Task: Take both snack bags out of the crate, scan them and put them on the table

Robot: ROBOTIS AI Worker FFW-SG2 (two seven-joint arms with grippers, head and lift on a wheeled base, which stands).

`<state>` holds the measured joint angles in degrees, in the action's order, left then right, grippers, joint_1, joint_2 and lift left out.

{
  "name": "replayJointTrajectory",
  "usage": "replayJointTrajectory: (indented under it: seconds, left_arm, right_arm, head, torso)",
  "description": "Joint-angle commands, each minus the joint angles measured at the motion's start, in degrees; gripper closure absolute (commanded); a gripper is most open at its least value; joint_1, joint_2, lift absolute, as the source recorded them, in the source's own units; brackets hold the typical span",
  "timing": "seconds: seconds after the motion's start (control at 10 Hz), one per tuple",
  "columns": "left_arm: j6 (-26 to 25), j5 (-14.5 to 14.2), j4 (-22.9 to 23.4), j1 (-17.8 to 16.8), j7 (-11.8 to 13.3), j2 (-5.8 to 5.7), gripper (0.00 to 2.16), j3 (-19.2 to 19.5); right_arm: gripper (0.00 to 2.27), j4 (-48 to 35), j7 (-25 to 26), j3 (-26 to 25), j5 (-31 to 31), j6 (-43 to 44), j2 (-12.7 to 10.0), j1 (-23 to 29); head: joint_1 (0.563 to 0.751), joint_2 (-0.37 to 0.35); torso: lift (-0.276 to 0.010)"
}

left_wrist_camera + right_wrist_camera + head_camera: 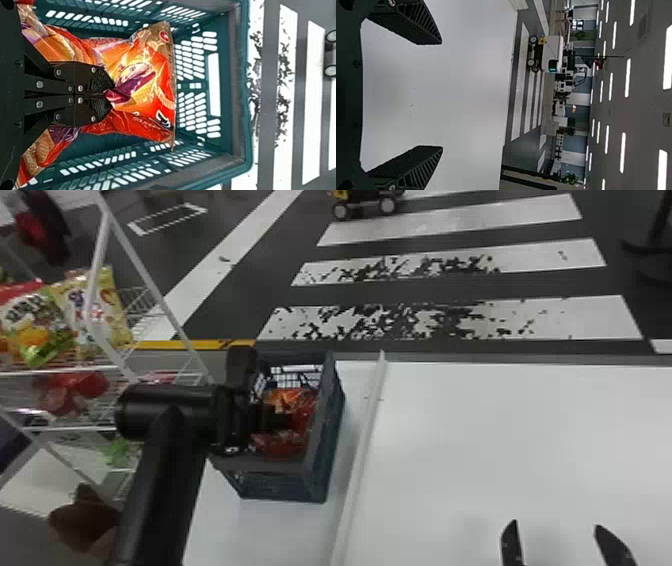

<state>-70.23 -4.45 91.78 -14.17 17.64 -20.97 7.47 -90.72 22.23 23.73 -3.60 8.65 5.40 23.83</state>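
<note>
Down inside the crate, pinching a red-and-orange snack bag with the left gripper, and holding the right gripper over the white table, fingers parted.

Left arm up from bottom edge of head view, wrist level, crosswise. Left hand angled down, ribbed fingers pressed close together. Right hand low on robot's right, both fingers spread wide, tips well apart, pointing forward.
</note>
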Motion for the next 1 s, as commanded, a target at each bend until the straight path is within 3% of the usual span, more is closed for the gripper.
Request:
replayJointTrajectory:
  seconds: [0.0, 0.6, 0.9]
  left_arm:
    - [-2.0, -0.3, 4.3, 1.0, -0.1, -0.04, 2.05, 1.4]
    - [-7.1, -1.9, 17.1, 3.8, -0.3, 0.05, 2.05, 5.1]
    - [-8.5, -3.5, 19.9, 3.5, -0.9, 0.23, 2.05, 6.4]
  right_arm:
    - [0.04, 0.1, 0.0, 0.0, 0.0, 0.0, 0.0, 0.0]
    - [0.04, 0.2, 0.0, 0.0, 0.0, 0.2, -0.1, 0.1]
    - [0.05, 0.1, 0.0, 0.0, 0.0, 0.2, -0.1, 0.2]
  head:
    - [0.695, 0.350]
    - [0.695, 0.350]
    - [0.695, 0.350]
  torso:
    - [-0.094]
    - [-0.094]
    - [-0.094]
